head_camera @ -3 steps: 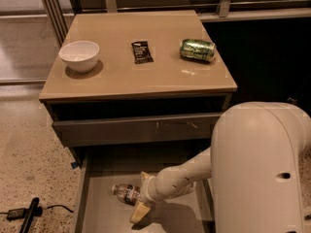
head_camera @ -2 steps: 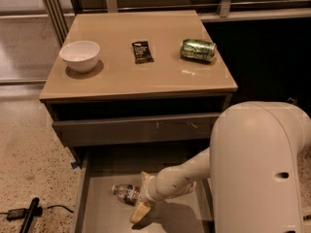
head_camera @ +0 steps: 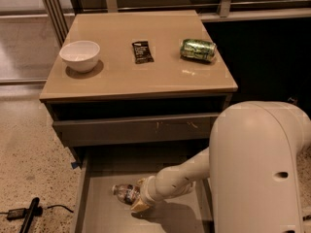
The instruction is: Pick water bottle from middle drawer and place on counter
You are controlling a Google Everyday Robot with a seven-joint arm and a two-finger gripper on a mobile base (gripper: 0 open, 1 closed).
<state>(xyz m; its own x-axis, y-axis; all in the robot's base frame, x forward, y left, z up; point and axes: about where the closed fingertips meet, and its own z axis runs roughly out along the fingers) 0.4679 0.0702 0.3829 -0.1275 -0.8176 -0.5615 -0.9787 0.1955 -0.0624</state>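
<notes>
The water bottle (head_camera: pixel 124 192) lies on its side on the grey floor of the open middle drawer (head_camera: pixel 104 216), at the bottom of the camera view. Its white cap end points left and its right end is hidden behind my gripper. My gripper (head_camera: pixel 139 201) reaches down into the drawer from the right on the white arm (head_camera: pixel 180 178) and sits right against the bottle. The tan counter (head_camera: pixel 146 79) is above, at the top of the cabinet.
On the counter stand a white bowl (head_camera: pixel 80 55) at the left, a dark snack packet (head_camera: pixel 142 51) in the middle and a green drink can (head_camera: pixel 198 49) on its side at the right. A shut grey drawer front (head_camera: pixel 131 129) sits above the open drawer. A black cabled object (head_camera: pixel 29 215) lies on the floor, left.
</notes>
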